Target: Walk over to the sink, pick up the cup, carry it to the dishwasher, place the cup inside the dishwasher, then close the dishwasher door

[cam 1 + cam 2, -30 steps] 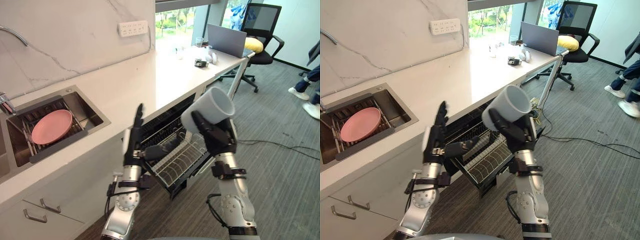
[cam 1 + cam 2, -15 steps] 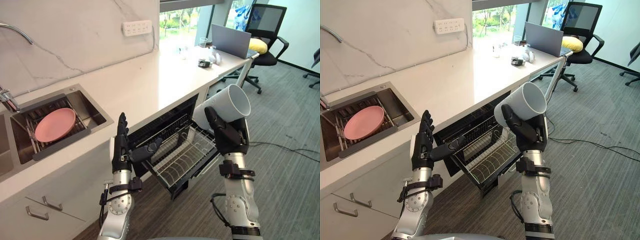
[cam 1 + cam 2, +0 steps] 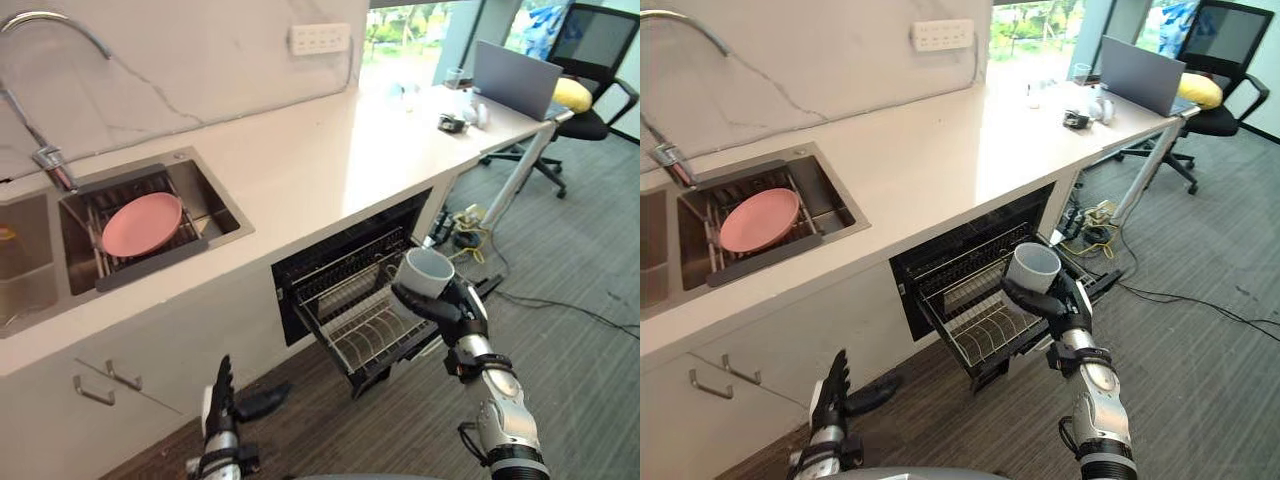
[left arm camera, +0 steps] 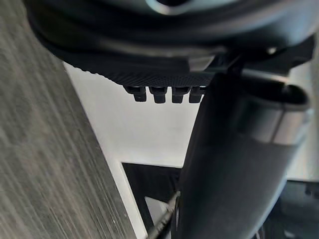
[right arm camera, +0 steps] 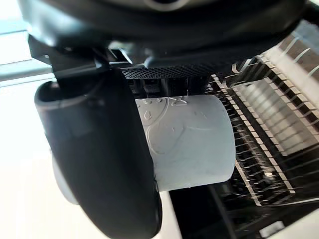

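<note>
A pale grey cup [image 3: 428, 272] hangs mouth-up just above the pulled-out wire rack [image 3: 352, 318] of the open dishwasher [image 3: 958, 247], which sits under the white counter. My right hand [image 3: 458, 307] is shut on the cup, fingers and thumb curled round its side. The right wrist view shows the cup [image 5: 192, 143] behind my thumb [image 5: 102, 164], with the rack [image 5: 279, 144] below it. My left hand [image 3: 222, 398] is low beside the cabinet front, open and holding nothing, its fingers straight.
The sink [image 3: 218, 200] at the left holds a pink plate [image 3: 143, 222] on a rack, with a tap [image 3: 40, 150] behind. A laptop [image 3: 518, 80] and small items lie at the counter's far end, near an office chair [image 3: 598, 60]. Cables [image 3: 470, 215] lie on the floor.
The camera has shifted, so the whole scene now sits farther to the right. My right hand has lowered the cup down to the rack. My left hand has dropped low toward the floor.
</note>
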You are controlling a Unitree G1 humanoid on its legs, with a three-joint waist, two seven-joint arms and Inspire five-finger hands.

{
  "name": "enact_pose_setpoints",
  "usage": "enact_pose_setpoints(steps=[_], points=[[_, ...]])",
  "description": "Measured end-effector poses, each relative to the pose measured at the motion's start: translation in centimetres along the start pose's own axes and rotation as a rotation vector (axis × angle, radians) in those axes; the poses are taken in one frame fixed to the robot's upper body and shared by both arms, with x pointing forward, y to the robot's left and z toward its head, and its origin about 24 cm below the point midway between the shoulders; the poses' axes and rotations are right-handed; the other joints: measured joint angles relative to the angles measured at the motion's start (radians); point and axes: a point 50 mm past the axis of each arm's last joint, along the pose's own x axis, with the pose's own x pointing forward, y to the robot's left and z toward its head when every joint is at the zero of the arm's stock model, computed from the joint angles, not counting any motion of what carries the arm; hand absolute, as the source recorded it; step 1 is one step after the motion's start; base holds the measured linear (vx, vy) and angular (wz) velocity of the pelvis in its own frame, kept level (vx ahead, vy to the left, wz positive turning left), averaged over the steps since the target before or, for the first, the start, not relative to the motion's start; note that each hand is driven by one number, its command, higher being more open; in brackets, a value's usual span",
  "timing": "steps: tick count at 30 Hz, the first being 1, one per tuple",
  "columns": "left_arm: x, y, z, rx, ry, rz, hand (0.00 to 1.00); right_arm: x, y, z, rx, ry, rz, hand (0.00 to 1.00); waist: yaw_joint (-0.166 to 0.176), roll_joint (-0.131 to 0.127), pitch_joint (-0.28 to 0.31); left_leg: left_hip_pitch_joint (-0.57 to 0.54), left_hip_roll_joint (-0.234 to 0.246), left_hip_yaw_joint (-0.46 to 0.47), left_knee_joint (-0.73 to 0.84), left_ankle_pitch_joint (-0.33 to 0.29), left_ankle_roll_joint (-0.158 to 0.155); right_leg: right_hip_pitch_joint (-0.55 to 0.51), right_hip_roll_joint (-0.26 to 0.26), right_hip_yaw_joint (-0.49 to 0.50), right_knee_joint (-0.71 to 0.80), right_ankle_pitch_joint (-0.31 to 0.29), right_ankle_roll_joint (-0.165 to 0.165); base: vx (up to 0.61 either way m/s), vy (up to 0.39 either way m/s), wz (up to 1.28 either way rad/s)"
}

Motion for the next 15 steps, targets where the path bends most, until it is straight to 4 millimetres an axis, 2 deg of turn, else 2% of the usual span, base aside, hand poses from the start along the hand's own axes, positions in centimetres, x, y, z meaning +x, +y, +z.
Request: enact_pose_setpoints(steps=[4,10,15], points=[[-0.7,1.7,-1.5,0.006,0.055,0.036,1.00,0.6,-1.0,-1.1,-0.047,0.086,-0.025,0.00,0.023,0.002,0.011,-0.009,-0.014,-0.051,-0.004,0.024,0.005,0.010,-0.012,-0.048,0.000,-0.002,0.000,-0.09,-0.025,0.36],[-1.4,2.3,-3.8,0.019,0.151,0.039,1.00,1.9,-1.7,-1.4,-0.125,0.169,-0.058,0.00,0.047,0.006,0.052,-0.022,-0.027,-0.101,-0.018,0.054,0.004,0.011,-0.023,-0.098,0.007,0.001,0.004,-0.11,-0.001,0.26],[-0.6,3.2,-3.0,0.015,0.123,0.059,1.00,3.5,-2.6,-0.9,-0.155,0.230,-0.106,0.00,0.086,0.006,0.115,-0.067,-0.034,-0.155,-0.016,0.085,0.009,-0.010,-0.026,-0.153,0.010,0.007,0.004,-0.06,-0.002,0.33]])
